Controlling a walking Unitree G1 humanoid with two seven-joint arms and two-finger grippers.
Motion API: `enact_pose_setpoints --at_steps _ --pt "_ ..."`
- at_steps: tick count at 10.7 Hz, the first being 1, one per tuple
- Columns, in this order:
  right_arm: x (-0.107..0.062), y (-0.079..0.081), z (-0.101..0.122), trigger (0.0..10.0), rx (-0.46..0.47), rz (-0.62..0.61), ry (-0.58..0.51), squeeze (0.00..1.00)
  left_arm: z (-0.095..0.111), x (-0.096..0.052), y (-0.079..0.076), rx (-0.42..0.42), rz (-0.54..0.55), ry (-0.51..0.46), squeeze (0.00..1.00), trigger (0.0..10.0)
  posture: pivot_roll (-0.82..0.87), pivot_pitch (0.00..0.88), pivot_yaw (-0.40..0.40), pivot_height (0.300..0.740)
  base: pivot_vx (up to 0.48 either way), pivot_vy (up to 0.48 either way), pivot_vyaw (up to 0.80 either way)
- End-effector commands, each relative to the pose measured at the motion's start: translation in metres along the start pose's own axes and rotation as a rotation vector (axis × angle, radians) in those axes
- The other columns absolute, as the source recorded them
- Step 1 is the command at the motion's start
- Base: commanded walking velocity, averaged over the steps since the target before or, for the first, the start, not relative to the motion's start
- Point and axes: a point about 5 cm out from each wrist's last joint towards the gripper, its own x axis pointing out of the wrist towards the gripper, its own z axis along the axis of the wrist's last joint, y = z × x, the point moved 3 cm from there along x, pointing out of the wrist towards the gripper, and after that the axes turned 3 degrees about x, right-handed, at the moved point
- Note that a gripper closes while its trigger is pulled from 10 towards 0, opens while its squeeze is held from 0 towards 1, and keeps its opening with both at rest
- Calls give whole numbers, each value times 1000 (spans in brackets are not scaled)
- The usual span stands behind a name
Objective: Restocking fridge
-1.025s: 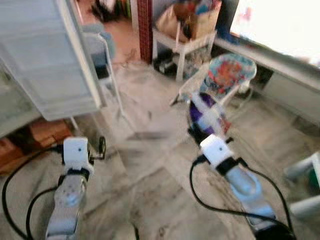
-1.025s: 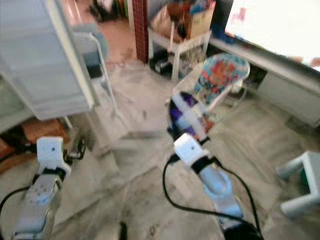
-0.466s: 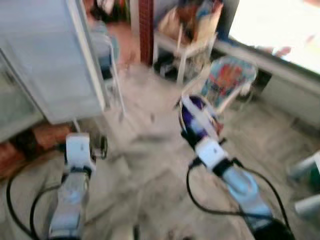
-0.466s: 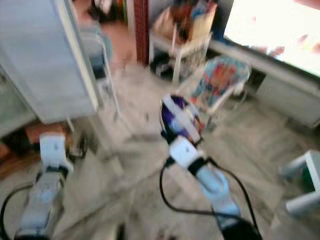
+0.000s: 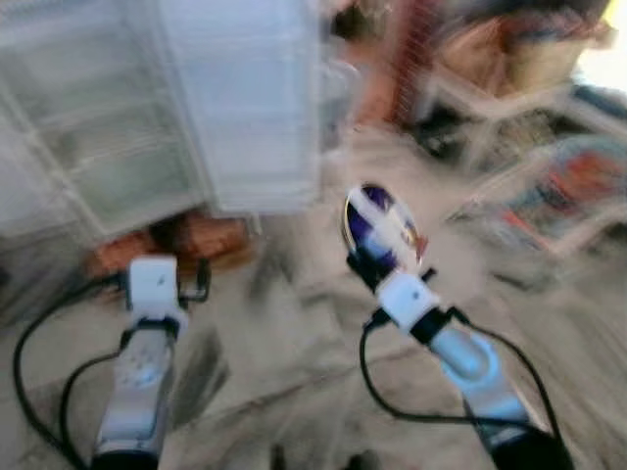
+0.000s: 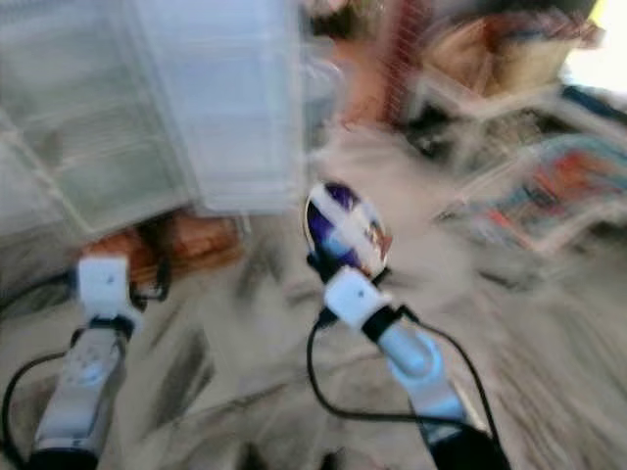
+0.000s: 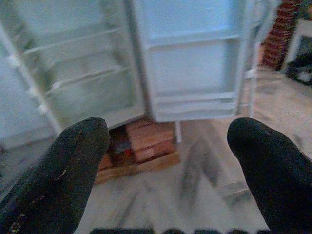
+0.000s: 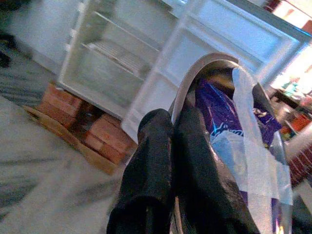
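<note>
The white fridge [image 5: 108, 147] stands open ahead on the left, with bare wire shelves, and its door [image 5: 245, 108] is swung out toward me. It rests on red bricks [image 5: 196, 240]. My right gripper [image 5: 364, 264] is shut on the rim of a metal bowl [image 8: 195, 78]. The bowl holds a purple packet [image 5: 377, 220] strapped in with clear tape and is raised in front of me. In the right wrist view the black fingers [image 8: 156, 146] pinch that rim. My left gripper [image 7: 168, 161] is open and holds nothing, pointing at the fridge's base.
A red brick pillar [image 5: 416, 49] rises behind the fridge door. Right of it is a white table [image 5: 500, 83] piled with clutter, and a colourful baby seat [image 5: 568, 186] sits on the marble floor [image 5: 294, 362]. The picture is blurred.
The whole view has swung left, so the open fridge now fills the upper left. Both arms keep their pose, and the right gripper still holds the bowl.
</note>
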Motion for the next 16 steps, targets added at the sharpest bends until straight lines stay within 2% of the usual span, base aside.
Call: enact_pose_setpoints --at_steps 1,3,5,6,9,13,16 --pt "6 -5 14 10000 -27 -2 -60 0 1 1 6 26 14 -6 0 10000 104 63 -30 740 0 480 800" --pt "6 -8 12 10000 -30 -6 -54 0 -2 -1 6 25 12 -11 0 10000 105 58 -32 740 0 480 797" --pt "9 -4 14 10000 -30 7 -56 0 4 1 3 -5 -8 -42 0 10000 105 61 -33 740 0 480 0" --pt "8 -3 12 10000 -30 6 -51 0 4 0 3 -33 -16 -37 0 10000 105 62 -32 740 0 0 0" --pt "6 0 11 10000 -22 6 -46 0 4 -5 -6 -47 -80 -48 0 10000 102 65 -34 740 0 0 0" --pt "7 -1 11 10000 -36 22 -45 0 6 -4 -12 -60 -111 -55 0 10000 98 64 -44 740 290 0 0" --pt "6 1 12 10000 -29 43 -51 0 4 -6 -16 -72 -118 -52 0 10000 98 62 -49 740 298 171 800"
